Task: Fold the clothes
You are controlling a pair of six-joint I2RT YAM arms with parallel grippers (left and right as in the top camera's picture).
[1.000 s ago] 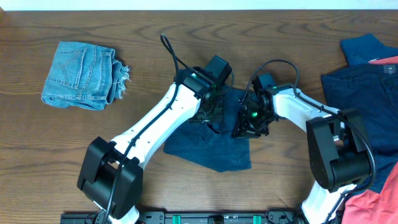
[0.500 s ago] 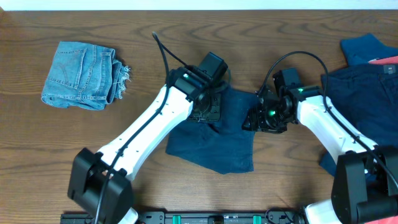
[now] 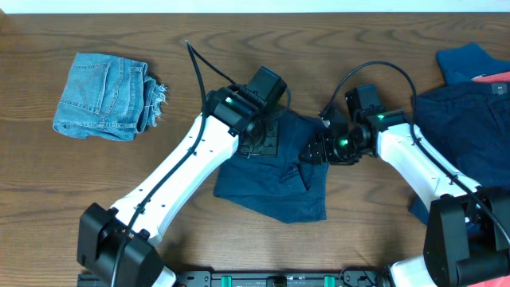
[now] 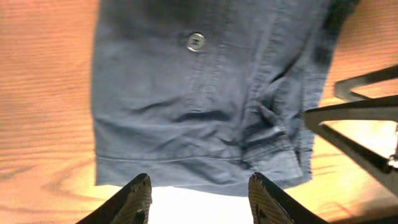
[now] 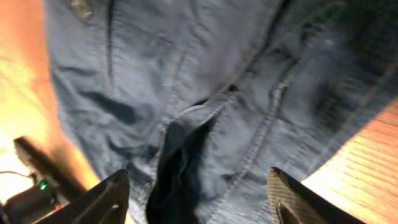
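Note:
Dark navy shorts [image 3: 275, 179] lie flat at the table's middle. My left gripper [image 3: 263, 137] hangs over their top left part, open and empty; the left wrist view shows the waistband with a button [image 4: 196, 42] beyond my fingertips [image 4: 200, 199]. My right gripper [image 3: 315, 151] is open over the shorts' upper right edge; the right wrist view shows a dark fold [image 5: 177, 168] between its fingers [image 5: 199, 199]. Folded light-blue denim shorts [image 3: 107, 96] lie at the far left. A navy garment [image 3: 462, 127], a blue top [image 3: 466, 62] and a coral-red shirt [image 3: 486, 259] lie at the right.
Cables loop from both wrists above the shorts. The wooden table [image 3: 159, 32] runs to a pale back edge. A black rail [image 3: 263, 279] runs along the front edge. The right arm's tip shows in the left wrist view [image 4: 360, 118].
The left gripper has shifted slightly up and left over the shorts. The right gripper swung out right, then came back left onto the shorts' upper right edge, which now shows a small fold.

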